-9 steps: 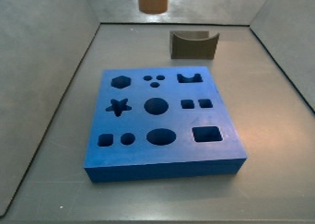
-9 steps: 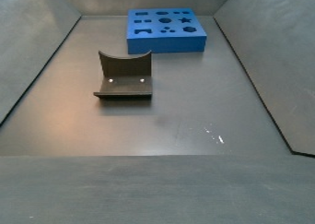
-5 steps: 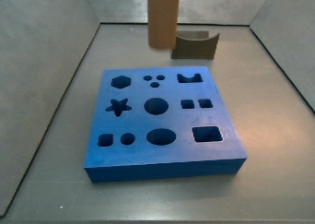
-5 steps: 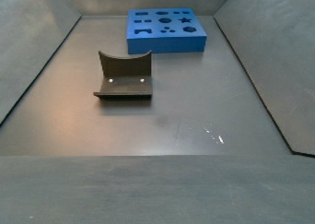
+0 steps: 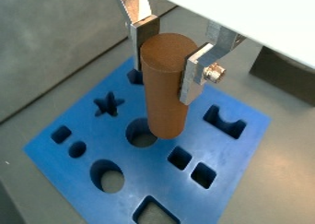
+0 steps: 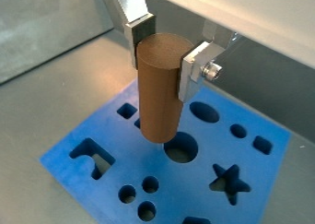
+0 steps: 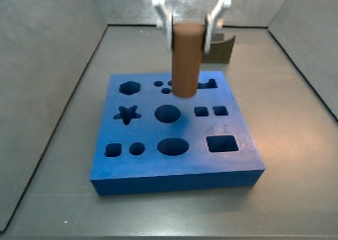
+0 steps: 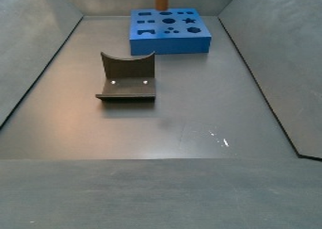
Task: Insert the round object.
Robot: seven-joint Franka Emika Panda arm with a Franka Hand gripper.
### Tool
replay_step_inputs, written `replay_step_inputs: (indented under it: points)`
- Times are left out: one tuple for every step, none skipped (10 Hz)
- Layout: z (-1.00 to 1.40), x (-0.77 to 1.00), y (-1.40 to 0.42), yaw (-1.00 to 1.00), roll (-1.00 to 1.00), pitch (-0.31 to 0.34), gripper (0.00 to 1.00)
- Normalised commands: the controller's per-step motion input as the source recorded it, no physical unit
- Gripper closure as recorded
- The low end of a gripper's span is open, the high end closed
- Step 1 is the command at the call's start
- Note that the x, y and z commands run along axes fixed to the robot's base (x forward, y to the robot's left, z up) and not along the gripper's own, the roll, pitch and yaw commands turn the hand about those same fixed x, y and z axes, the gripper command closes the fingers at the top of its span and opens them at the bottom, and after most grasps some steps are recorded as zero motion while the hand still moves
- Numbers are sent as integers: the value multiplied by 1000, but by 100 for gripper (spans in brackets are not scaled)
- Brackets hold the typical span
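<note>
brown round object (image 5: 164, 85) upright in the end effector (image 5: 169, 51).

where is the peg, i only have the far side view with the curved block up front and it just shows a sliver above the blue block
Observer: The gripper holds the plain brown cylindrical peg upright over the blue block with shaped holes.
Operator: is it over the round hole
Observer: Close. In both wrist views the peg's lower end hangs by the rim of the centre round hole, not in it.
Operator: anything in that hole already
Observer: No, in a side view the round hole looks empty.
Operator: how is it gripped
Observer: The silver fingers clamp the peg near its top.
</note>
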Motion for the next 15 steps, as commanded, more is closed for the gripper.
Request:
replay_step_inputs:
  points:
    - [-403, 0, -69, 189, 410, 74, 100]
    - [-214, 0, -29, 151, 466, 89, 100]
    - [-271, -23, -120, 134, 500, 54, 100]
    - [-380, -57, -209, 83, 383, 11, 100]
    - [-331, -177, -240, 26, 214, 0, 100]
    - [-323, -229, -257, 11, 170, 0, 100]
    - [-266, -309, -197, 14, 81, 0, 100]
    - [-243, -334, -117, 9, 3, -7, 100]
    - [-323, -191, -83, 0, -37, 0, 100]
    - [-391, 0, 0, 0, -290, 0, 100]
    - [-331, 0, 0, 0, -379, -29, 100]
    - [-197, 57, 0, 0, -443, -37, 100]
    - [-109, 54, 0, 0, -490, -39, 100]
    - [-103, 51, 0, 0, -496, -23, 100]
    - [-323, 11, 174, 0, -416, -7, 100]
